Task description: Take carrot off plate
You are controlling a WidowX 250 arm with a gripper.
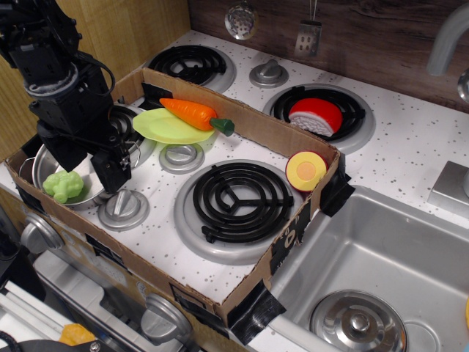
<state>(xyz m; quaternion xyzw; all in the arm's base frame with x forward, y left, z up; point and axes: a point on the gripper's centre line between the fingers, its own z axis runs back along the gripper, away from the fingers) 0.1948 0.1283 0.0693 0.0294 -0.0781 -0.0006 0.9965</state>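
Note:
The orange carrot (189, 111) lies on the flat yellow-green plate (163, 129), its dark green stem end hanging over the plate's right rim. The plate rests at the back of the toy stove, partly against the cardboard wall. My black gripper (92, 164) hangs at the left, over the steel pot (45, 163), well to the left of and nearer than the plate. Its fingers (112, 170) stand apart and hold nothing.
A lumpy light-green toy vegetable (64, 185) lies in the pot. A cardboard wall (264, 123) rings the stove. A halved red-and-yellow toy fruit (306, 170) sits at the right wall. Burner (234, 196) is in the middle, knobs (181, 155) nearby, sink (381, 271) at the right.

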